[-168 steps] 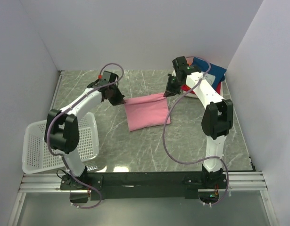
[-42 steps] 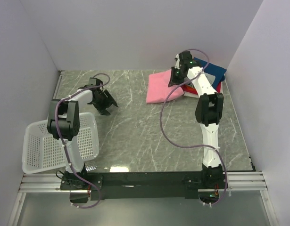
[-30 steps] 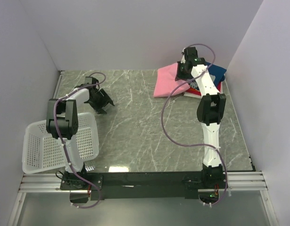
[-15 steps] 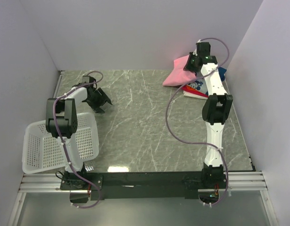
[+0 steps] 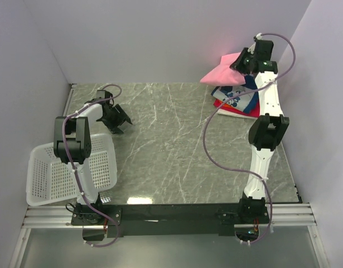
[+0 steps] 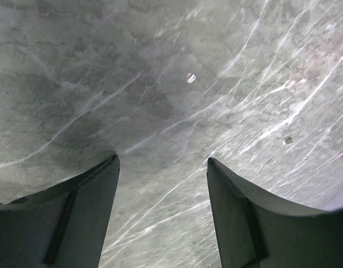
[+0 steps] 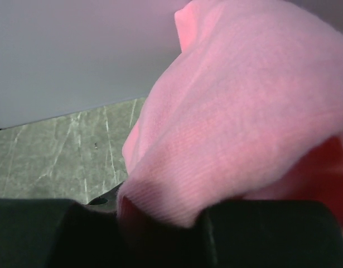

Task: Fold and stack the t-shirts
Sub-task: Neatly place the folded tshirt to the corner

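A folded pink t-shirt hangs in the air at the back right, and my right gripper is shut on its right edge. In the right wrist view the pink t-shirt fills most of the picture, with its fold pinched in the right gripper. Just below it on the table lies a stack of folded t-shirts: a white printed one on top, with red and blue showing beneath. My left gripper hovers low over the table's left side. The left gripper is open over bare marble, with nothing between its dark fingers.
A white mesh basket sits at the near left, overhanging the table's edge. White walls close in the back and both sides. The grey-green marble table stretches between the two arms.
My right gripper has carried the pink t-shirt up and to the right, from the table's middle to above the stack. The left arm has drawn back to the left and now holds still.
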`<control>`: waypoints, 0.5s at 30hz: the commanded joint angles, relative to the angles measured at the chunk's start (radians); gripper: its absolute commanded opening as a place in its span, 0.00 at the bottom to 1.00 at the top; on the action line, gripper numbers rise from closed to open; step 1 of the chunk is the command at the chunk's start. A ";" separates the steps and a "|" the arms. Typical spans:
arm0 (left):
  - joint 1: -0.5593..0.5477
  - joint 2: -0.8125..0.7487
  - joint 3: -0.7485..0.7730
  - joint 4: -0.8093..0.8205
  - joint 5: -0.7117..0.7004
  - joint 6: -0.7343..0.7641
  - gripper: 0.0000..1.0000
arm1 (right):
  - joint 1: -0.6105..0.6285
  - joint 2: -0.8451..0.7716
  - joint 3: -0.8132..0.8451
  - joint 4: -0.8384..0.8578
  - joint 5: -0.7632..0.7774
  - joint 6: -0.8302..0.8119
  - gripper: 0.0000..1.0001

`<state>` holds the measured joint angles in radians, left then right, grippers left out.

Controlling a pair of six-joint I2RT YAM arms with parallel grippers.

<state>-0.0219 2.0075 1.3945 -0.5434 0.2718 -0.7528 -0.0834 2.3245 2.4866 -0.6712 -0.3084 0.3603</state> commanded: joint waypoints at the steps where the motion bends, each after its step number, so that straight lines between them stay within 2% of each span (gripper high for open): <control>1: 0.004 -0.007 -0.035 -0.004 -0.008 0.027 0.70 | -0.033 -0.105 0.023 0.082 -0.064 0.000 0.00; 11: 0.004 -0.042 -0.087 0.014 -0.013 0.024 0.70 | -0.110 -0.083 -0.035 -0.008 -0.121 -0.069 0.00; 15: 0.004 -0.052 -0.106 0.020 -0.014 0.023 0.71 | -0.124 -0.088 -0.087 -0.051 -0.088 -0.109 0.00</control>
<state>-0.0174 1.9667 1.3266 -0.4896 0.2836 -0.7525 -0.1936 2.2822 2.4268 -0.7189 -0.3950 0.2966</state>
